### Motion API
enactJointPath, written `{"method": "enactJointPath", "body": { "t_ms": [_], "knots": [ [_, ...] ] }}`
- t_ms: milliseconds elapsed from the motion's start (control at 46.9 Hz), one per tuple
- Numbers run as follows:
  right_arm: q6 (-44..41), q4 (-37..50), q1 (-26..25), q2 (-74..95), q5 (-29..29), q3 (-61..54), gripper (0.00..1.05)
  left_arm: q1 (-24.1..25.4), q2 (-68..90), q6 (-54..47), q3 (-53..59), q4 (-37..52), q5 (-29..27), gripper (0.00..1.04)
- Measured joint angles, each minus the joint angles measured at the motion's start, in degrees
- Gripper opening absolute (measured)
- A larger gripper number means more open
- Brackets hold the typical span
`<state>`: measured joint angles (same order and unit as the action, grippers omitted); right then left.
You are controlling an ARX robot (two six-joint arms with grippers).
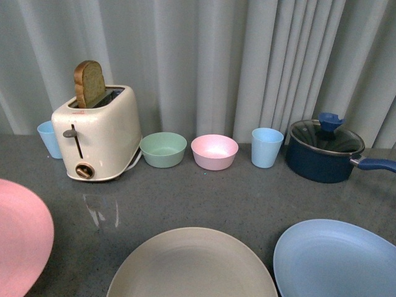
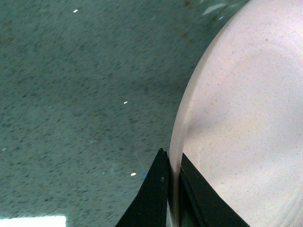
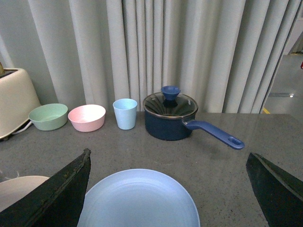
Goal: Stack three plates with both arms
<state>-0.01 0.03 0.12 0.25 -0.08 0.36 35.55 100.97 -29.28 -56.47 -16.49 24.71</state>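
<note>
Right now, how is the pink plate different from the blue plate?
The pink plate is at the far left; the blue plate is at the right. The left fingers pinch the pink plate's rim; the right fingers are spread wide and don't touch the blue plate. Both are big, round and shallow.

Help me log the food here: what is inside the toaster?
One slice of brown bread stands in the toaster, its upper part sticking out of the slot. Its lower part and the slot's depths are hidden by the cream housing.
</note>
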Motion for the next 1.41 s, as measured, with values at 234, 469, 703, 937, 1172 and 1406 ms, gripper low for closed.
{"method": "enactJointPath", "body": {
  "t_ms": [234,469,703,937,1172,1406],
  "knots": [
    [0.0,0.0,0.0,0.0,0.0,0.0,0.97,-8.94,-7.48,8.37,2.19,-0.55,4.98,0.04],
    [0.0,0.0,0.0,0.0,0.0,0.0,0.97,-27.32,-12.04,18.1,7.72,5.51,0.61,0.04],
    [0.0,0.0,0.0,0.0,0.0,0.0,0.97,-44.35,-7.3,27.08,7.87,10.58,-8.09,0.04],
    [0.0,0.0,0.0,0.0,0.0,0.0,0.97,-48.89,-3.1,29.62,7.37,12.07,-12.07,0.04],
    [0.0,0.0,0.0,0.0,0.0,0.0,0.97,-50.29,-0.33,32.13,6.62,13.4,-14.47,0.04],
    [0.0,0.0,0.0,0.0,0.0,0.0,0.97,-50.27,1.14,32.7,6.03,13.46,-17.88,0.22]
  ]
}}
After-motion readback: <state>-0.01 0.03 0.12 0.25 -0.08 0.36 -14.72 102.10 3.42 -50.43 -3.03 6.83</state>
